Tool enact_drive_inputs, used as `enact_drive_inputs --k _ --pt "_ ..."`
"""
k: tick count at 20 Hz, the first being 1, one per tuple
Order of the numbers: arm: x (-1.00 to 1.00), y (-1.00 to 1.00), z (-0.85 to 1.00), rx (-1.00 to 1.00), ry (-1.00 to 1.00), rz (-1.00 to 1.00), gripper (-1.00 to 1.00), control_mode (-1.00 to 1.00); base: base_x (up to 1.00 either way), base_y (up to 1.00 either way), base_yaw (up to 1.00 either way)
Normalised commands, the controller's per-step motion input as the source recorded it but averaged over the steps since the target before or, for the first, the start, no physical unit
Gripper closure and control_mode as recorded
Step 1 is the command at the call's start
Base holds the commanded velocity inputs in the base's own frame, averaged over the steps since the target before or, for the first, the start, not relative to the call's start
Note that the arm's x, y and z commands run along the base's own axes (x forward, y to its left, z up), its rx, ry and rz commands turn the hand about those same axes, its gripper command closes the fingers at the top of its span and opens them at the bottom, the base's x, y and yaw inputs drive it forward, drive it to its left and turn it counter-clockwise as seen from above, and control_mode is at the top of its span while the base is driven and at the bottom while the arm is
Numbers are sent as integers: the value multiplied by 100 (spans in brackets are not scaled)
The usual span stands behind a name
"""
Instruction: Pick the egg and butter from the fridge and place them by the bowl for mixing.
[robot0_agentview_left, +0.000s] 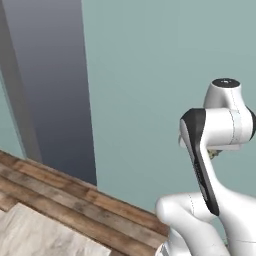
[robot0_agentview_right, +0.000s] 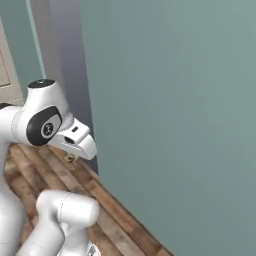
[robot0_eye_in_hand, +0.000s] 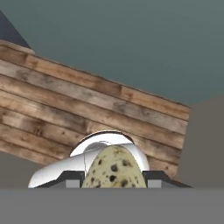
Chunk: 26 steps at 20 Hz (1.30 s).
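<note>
A cream egg (robot0_eye_in_hand: 114, 168) with dark speckles sits between my two dark fingertips (robot0_eye_in_hand: 72, 179) at the bottom of the hand view. My gripper (robot0_eye_in_hand: 113, 180) is shut on it, held above the wooden floor. A small speckled bit of the egg (robot0_agentview_right: 71, 158) peeks out under my white hand in the right base view. The same bit of egg (robot0_agentview_left: 214, 154) shows behind my forearm in the left base view. The butter, the bowl and the fridge are out of view.
A wooden plank floor (robot0_agentview_left: 75, 205) runs below a plain teal wall (robot0_agentview_left: 160, 75). A tall grey-blue panel (robot0_agentview_left: 50, 85) stands at the left. A pale stone-like patch (robot0_agentview_left: 35, 235) lies at the lower left. A beige panelled front (robot0_agentview_right: 4, 65) shows at the far left.
</note>
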Motion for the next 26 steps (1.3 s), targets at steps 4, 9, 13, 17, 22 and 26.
enact_drive_inputs --k 4,9,13,17,22,26 --pt "0 0 0 0 0 0 100 100 74 -3 51" --pt "0 0 0 0 0 0 100 100 67 -5 58" --pt "0 0 0 0 0 0 100 100 62 -4 63" --pt "0 0 0 0 0 0 100 100 69 -2 56" --pt "0 0 0 0 0 0 100 100 80 0 43" --pt "0 0 0 0 0 0 100 100 91 0 31"
